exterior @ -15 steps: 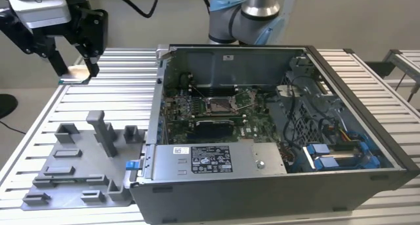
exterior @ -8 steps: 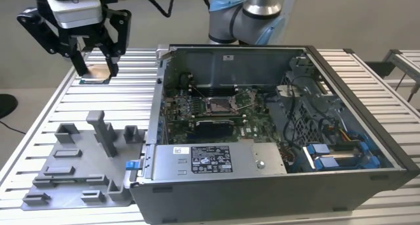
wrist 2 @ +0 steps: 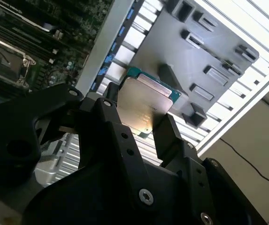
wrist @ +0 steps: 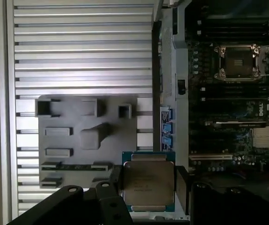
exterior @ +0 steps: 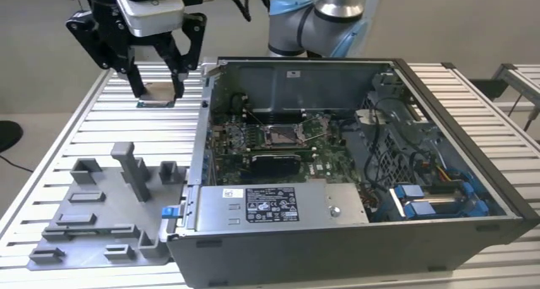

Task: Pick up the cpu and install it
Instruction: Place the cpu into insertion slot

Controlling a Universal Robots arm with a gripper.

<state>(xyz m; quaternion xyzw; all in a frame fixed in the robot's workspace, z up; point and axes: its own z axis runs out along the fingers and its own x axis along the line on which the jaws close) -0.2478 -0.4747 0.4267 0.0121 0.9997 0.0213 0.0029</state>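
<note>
Exterior view, left to right: grey fixture tray point(exterior: 93, 229) at the worktop's point(exterior: 101, 121) near corner; my gripper point(exterior: 158, 98), toward the far edge, clamped on opposite edges of the cpu point(wrist: 148, 183), holding it level for seating; computer case point(exterior: 355, 238), its socket point(exterior: 282, 134) apparently open to receive it.

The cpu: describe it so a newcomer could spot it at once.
Start at the open computer case; to the exterior view's left of it, over the slatted table, the gripper grips the cpu. It is a small flat square, silvery on top and green-edged, unlike the dark framed socket inside the case.
</note>
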